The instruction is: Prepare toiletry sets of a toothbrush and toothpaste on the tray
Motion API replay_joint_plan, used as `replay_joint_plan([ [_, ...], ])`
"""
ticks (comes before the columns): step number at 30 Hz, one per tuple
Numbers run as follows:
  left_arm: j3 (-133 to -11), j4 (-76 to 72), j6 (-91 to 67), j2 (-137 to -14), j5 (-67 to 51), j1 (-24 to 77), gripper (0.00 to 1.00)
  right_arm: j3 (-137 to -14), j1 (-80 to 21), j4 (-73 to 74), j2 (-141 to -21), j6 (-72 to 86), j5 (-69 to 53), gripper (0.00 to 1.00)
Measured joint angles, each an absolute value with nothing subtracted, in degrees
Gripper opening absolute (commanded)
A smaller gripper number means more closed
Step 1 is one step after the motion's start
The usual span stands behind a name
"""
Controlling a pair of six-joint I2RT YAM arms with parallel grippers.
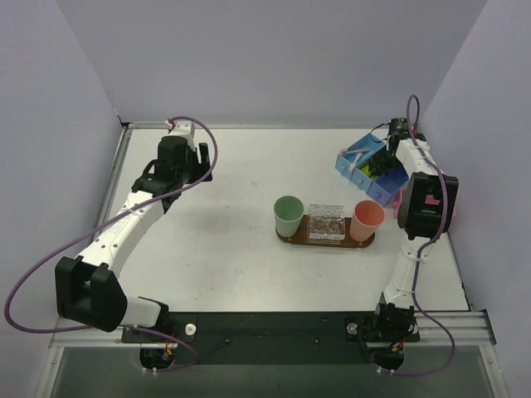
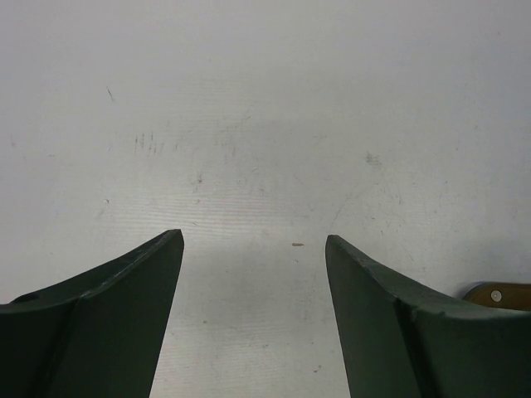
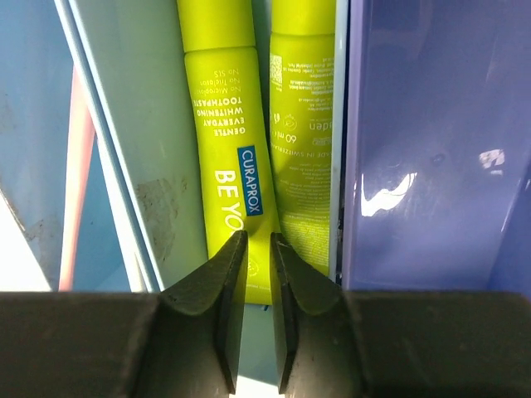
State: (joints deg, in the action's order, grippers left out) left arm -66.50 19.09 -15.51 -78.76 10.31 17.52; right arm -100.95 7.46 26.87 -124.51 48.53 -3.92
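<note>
Two lime-green toothpaste tubes lie side by side in a compartment of the blue bin point(image 1: 369, 170). My right gripper point(image 3: 257, 239) reaches down into it, fingers nearly shut over the near end of the left toothpaste point(image 3: 222, 141), a strip of green showing between them. The second tube point(image 3: 303, 141) lies just right, untouched. A slim pale toothbrush point(image 1: 358, 158) rests in the bin's left compartment. The dark wooden tray point(image 1: 286, 238) sits mid-table. My left gripper point(image 2: 253, 240) hangs open over bare table at the far left point(image 1: 182, 128), holding nothing.
On the tray stand a mint-green cup point(image 1: 289, 214), a clear box point(image 1: 326, 222) and an orange cup point(image 1: 367, 219). A pink box point(image 1: 399, 199) peeks out beside the right arm. Purple bin wall point(image 3: 423, 149) stands close on the gripper's right.
</note>
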Motion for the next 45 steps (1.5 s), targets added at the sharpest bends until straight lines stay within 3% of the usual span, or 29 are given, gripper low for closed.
replay_joint_plan([
  [35,-66.5,19.6,-15.4,-78.8,10.9,17.5,0.80,-111.3,8.5,24.1,-132.3,37.5,1.8,0.34],
  [39,-66.5,19.6,-15.4,-78.8,11.4,17.5,0.80,-112.2,8.6,25.0,-132.9,37.4,1.5,0.34],
  [45,-66.5,19.6,-15.4,-78.8,12.1,17.5,0.80,-114.2,8.9,26.7,-134.4,37.4,0.2,0.22],
])
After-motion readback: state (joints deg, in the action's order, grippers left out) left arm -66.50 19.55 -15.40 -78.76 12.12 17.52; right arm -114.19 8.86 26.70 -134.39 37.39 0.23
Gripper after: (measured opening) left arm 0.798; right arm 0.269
